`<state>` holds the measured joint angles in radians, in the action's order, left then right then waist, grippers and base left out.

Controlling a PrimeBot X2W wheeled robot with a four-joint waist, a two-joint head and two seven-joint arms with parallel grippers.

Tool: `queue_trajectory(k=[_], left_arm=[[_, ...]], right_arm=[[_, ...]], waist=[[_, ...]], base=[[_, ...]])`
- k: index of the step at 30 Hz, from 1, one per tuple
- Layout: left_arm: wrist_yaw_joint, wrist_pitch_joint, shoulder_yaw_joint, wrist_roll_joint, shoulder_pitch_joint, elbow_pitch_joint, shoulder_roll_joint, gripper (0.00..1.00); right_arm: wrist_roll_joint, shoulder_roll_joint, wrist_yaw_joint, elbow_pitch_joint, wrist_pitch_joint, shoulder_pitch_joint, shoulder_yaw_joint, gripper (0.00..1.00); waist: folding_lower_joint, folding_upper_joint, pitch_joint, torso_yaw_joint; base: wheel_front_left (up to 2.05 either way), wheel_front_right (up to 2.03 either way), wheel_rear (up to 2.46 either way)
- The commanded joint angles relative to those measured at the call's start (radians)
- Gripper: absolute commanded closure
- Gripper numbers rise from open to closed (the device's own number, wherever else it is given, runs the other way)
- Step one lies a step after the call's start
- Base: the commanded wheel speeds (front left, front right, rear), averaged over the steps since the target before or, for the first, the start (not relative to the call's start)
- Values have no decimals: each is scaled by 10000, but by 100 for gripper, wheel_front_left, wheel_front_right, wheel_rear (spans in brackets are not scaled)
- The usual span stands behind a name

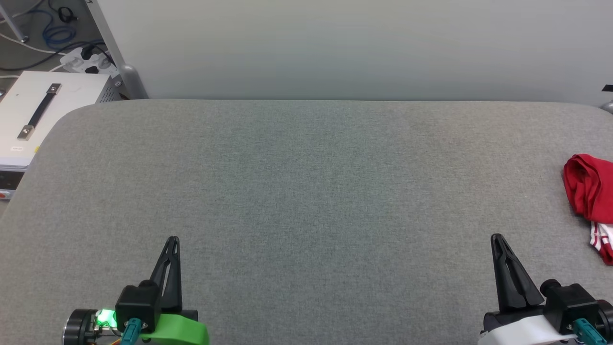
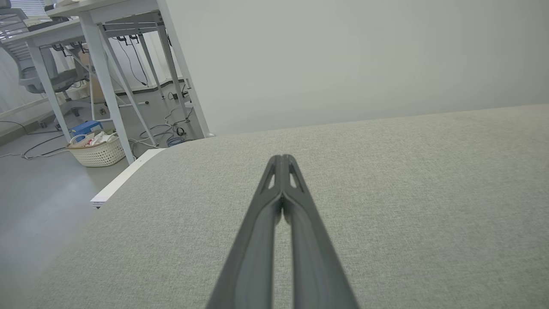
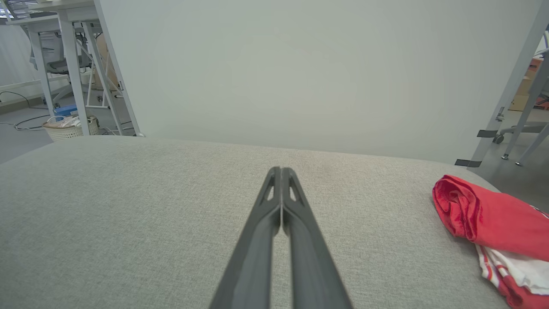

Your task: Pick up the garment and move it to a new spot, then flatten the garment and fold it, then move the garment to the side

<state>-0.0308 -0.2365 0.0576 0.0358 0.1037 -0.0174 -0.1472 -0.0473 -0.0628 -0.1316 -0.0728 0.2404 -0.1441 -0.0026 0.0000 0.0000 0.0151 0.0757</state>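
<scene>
The garment (image 1: 591, 191) is a bunched red shirt with a white, red-striped sleeve, lying at the far right edge of the grey padded table (image 1: 306, 182). The right wrist view has the garment (image 3: 493, 219) at its right side, well off from the fingers. My right gripper (image 1: 498, 238) is shut and empty at the lower right, some way left of the garment. Shut and empty as well, my left gripper (image 1: 173, 239) hovers over bare table at the lower left. Each wrist view looks along closed fingertips: left gripper (image 2: 282, 158), right gripper (image 3: 281, 170).
A pale partition wall (image 1: 354, 48) runs behind the table. Off the table's left end sit a white box with a black handle (image 1: 40, 112), a power strip (image 1: 88, 60) and cables on the floor. Desk legs and a wicker basket (image 2: 98, 150) stand further left.
</scene>
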Motion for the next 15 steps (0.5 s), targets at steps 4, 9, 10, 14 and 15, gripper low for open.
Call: queue_trajectory(k=[4,9,10,14,15], left_arm=[[35,111,-57,-39,-105,23,100,100],[47,209,-80,-53,-146,30,138,100],[50,231,-85,-56,-155,31,146,100],[59,311,-103,-67,-188,36,177,100],[62,333,-108,-70,-197,38,185,100]], right_arm=[[54,14,1,49,-136,147,1,100],[72,19,1,78,-234,203,2,100],[76,20,2,85,-257,216,3,100],[91,24,2,109,-337,262,3,100],[95,25,2,116,-359,274,4,100]], waist=[[0,0,-6,-30],[0,0,-13,-61],[0,0,-14,-68],[0,0,-19,-94],[0,0,-21,-101]], base=[[0,0,0],[0,0,0],[0,0,0],[0,0,0],[0,0,0]])
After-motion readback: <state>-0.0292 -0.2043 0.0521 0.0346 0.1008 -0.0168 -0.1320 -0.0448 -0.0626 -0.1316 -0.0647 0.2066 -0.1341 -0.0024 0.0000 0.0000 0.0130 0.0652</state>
